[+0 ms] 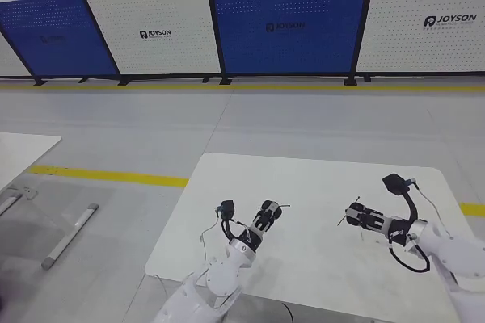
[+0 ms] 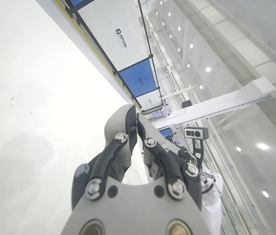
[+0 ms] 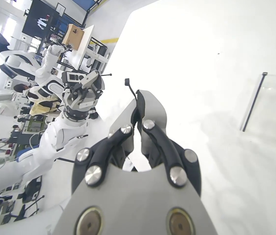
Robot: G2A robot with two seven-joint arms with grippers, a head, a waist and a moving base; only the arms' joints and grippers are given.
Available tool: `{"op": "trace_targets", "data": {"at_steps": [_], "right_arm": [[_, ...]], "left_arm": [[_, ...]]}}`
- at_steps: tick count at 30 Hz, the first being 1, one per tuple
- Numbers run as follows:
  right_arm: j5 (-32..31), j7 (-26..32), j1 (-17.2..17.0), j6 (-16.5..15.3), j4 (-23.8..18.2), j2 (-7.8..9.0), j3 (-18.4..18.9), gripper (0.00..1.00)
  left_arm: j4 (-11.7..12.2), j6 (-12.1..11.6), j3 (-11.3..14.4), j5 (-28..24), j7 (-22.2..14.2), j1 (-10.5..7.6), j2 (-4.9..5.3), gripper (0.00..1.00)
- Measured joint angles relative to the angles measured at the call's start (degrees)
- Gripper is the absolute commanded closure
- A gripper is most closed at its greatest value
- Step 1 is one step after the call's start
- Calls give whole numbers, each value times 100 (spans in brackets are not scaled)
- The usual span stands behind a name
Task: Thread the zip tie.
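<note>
The right pincer point(image 3: 138, 94) is clenched on a black zip tie point(image 3: 130, 87). The tie's square head pokes out beyond the fingertips and curves a little to one side. Seen from above, this pincer point(image 1: 356, 215) hangs over the white worktop point(image 1: 307, 182) right of its middle, about halfway between the far and near edges. The left pincer point(image 1: 268, 210) is left of the middle, well apart from the right one. Its pads point(image 2: 131, 123) are pressed together on a thin black strip point(image 3: 106, 75), which sticks out sideways from the tips. A second zip tie point(image 3: 253, 102) lies flat on the worktop along the edge of a clear sheet point(image 3: 274, 103) — untouched by either pincer.
</note>
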Motion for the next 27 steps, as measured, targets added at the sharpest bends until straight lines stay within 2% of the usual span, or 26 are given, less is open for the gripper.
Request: {"op": "trace_targets", "data": {"at_steps": [8, 10, 13, 16, 19, 23, 26, 27], "right_arm": [[0, 0, 0, 0, 0, 0, 0, 100], [0, 0, 0, 0, 0, 0, 0, 100], [0, 0, 0, 0, 0, 0, 0, 100], [0, 0, 0, 0, 0, 0, 0, 100], [0, 0, 0, 0, 0, 0, 0, 100], [0, 0, 0, 0, 0, 0, 0, 100], [0, 0, 0, 0, 0, 0, 0, 100], [0, 0, 0, 0, 0, 0, 0, 100]], "left_arm": [[63, 52, 47, 82, 32, -41, -16, 100], [36, -8, 64, 13, -87, -41, -20, 100], [-165, -210, -13, -96, -166, 52, -8, 100], [-521, -522, -106, -231, -336, 219, 19, 100], [-1051, -923, -250, -284, -520, 494, 66, 100], [-1866, -1482, -485, -363, -607, 1018, 133, 100], [-2347, -1536, -642, -351, -601, 1314, 165, 100], [-2443, -1528, -671, -316, -603, 1385, 173, 100]]}}
